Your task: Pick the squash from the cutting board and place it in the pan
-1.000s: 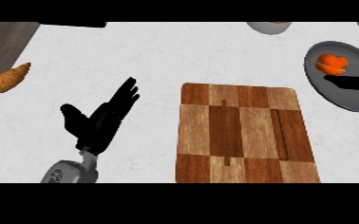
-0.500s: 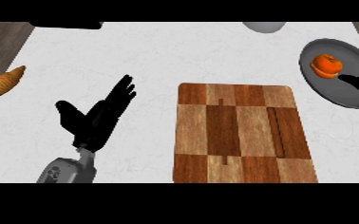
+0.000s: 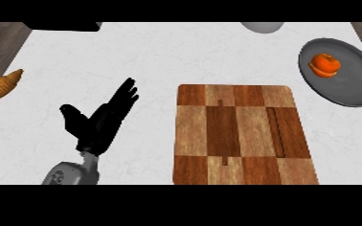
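An orange squash [image 3: 326,65] lies in the grey pan [image 3: 339,88] at the right edge of the head view. The wooden checkered cutting board [image 3: 240,134] lies in the lower middle with nothing on it. My left hand [image 3: 102,119] rests open over the white counter to the left of the board, fingers straight and pointing up-right. My right hand does not show in this view.
A grey bowl [image 3: 262,26] sits at the top edge, right of centre. A brown croissant [image 3: 9,83] pokes in at the left edge. A dark object [image 3: 63,26] lies at the top left.
The view has drifted slightly, so the pan and squash show a little further left and higher. My left hand keeps its open pose.
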You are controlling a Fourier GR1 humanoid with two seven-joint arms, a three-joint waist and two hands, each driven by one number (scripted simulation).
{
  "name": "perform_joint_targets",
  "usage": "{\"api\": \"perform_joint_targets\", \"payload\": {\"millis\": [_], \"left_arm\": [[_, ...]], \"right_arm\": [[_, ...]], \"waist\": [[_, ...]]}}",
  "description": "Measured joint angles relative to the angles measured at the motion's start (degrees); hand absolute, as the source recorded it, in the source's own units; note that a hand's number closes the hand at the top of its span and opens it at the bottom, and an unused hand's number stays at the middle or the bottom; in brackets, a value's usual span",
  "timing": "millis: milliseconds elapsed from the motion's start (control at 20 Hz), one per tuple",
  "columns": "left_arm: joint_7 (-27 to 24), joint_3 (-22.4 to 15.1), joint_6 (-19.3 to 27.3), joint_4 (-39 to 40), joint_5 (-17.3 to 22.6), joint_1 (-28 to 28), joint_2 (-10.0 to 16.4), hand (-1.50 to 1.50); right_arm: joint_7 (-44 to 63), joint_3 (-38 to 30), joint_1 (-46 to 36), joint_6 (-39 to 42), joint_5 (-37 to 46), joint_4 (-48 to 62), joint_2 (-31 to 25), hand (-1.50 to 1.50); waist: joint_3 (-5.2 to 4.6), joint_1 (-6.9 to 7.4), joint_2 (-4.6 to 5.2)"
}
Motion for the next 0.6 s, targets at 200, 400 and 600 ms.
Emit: {"api": "perform_joint_targets", "payload": {"millis": [200,400,600], "left_arm": [[-0.49,0.35,-0.11,-0.04,-0.07,0.53,-0.03,0.00],[-0.11,0.77,-0.24,-0.24,0.04,0.52,0.12,0.00],[-0.09,1.26,-0.81,-0.11,0.27,0.66,0.36,0.00]], "right_arm": [[-2.90,-0.41,2.84,5.47,-0.40,0.09,-1.95,-1.50],[-3.91,-0.09,5.34,7.26,-0.06,-0.33,-2.94,-1.50],[-4.15,0.20,6.82,8.16,0.18,-0.87,-3.38,-1.50]], "waist": [[-0.01,-0.11,-0.14],[0.00,-0.23,-0.28],[-0.04,-0.37,-0.42]]}}
